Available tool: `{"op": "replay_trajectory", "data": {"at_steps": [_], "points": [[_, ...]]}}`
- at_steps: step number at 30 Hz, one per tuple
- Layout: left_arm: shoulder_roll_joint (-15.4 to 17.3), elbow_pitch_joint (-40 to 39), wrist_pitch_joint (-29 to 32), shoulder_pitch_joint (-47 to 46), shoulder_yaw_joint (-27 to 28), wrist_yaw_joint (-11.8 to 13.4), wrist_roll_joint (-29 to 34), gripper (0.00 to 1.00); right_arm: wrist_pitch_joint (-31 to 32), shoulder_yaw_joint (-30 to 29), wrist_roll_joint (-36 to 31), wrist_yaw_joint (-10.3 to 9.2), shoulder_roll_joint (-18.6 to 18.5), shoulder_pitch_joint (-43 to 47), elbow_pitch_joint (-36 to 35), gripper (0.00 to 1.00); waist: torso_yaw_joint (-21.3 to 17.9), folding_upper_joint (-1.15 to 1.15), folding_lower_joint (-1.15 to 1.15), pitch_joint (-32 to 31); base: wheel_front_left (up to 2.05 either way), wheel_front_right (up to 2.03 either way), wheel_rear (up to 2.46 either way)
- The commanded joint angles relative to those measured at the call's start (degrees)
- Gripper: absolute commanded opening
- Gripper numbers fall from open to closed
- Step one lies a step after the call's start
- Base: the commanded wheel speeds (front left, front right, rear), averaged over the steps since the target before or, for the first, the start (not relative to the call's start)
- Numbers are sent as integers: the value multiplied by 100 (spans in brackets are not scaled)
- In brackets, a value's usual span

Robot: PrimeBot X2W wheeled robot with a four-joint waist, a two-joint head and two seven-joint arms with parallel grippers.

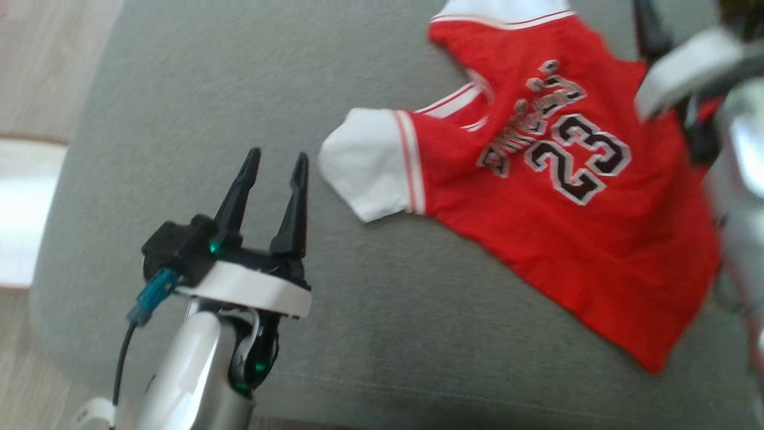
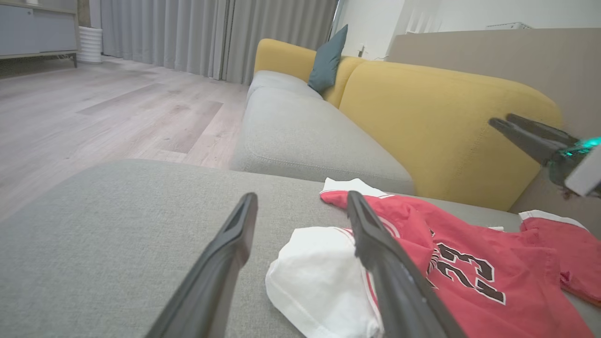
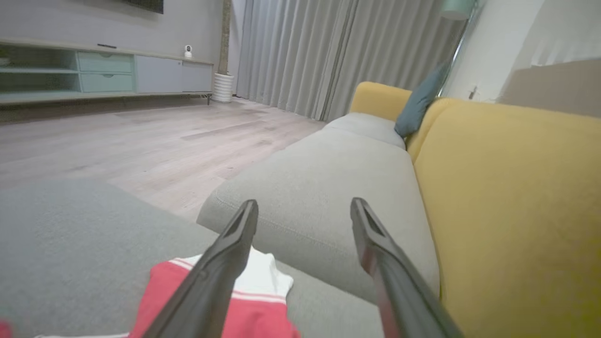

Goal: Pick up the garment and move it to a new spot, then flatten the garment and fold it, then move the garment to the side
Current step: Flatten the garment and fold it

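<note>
The red jersey (image 1: 555, 197) lay spread front-up and unfolded on the grey cushion (image 1: 179, 119), toward the upper right of the head view, so the flattening looked nearly done, with the fold and the move aside left to do. The left gripper (image 1: 279, 155) hovered at lower left, fingers wide and empty, near the white sleeve (image 1: 370, 164); the right gripper (image 3: 304, 204) was likewise spread and empty. Beyond stood a yellow-backed sofa (image 2: 446, 117), a teal pillow (image 2: 327, 61), a wood floor (image 2: 94, 103) and grey curtains (image 2: 188, 33).
</note>
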Motion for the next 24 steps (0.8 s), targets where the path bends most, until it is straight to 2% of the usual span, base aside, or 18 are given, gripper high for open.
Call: {"op": "replay_trajectory", "data": {"at_steps": [1, 6, 7, 13, 14, 19, 24], "points": [[49, -158, -45, 34, 301, -18, 83, 100, -84, -187, 102, 37, 178, 460, -455, 100, -462, 0, 0, -377, 0, 0, 0], [49, -115, -45, 203, 547, -47, 198, 100, -113, -836, 121, 37, 565, 1934, -1475, 100, -827, 0, 0, -578, 0, 0, 0], [49, -115, -45, 203, 547, -47, 198, 100, -113, -836, 121, 37, 565, 1934, -1475, 100, -827, 0, 0, -578, 0, 0, 0], [49, -75, -45, 342, 747, -85, 279, 100, 16, -1590, -80, 37, 1266, 3733, -2765, 100, -1114, 0, 0, -746, 0, 0, 0], [49, -66, -45, 383, 792, -91, 287, 100, 110, -1729, -96, 37, 1419, 4244, -3141, 100, -1178, 0, 0, -792, 0, 0, 0], [49, -33, -45, 449, 816, -114, 311, 100, 321, -1889, 128, 37, 1542, 5287, -3773, 100, -1266, 0, 0, -833, 0, 0, 0], [49, -12, -45, 422, 845, -141, 357, 100, 365, -1775, 489, 37, 1547, 5690, -4018, 100, -1332, 0, 0, -751, 0, 0, 0]]}}
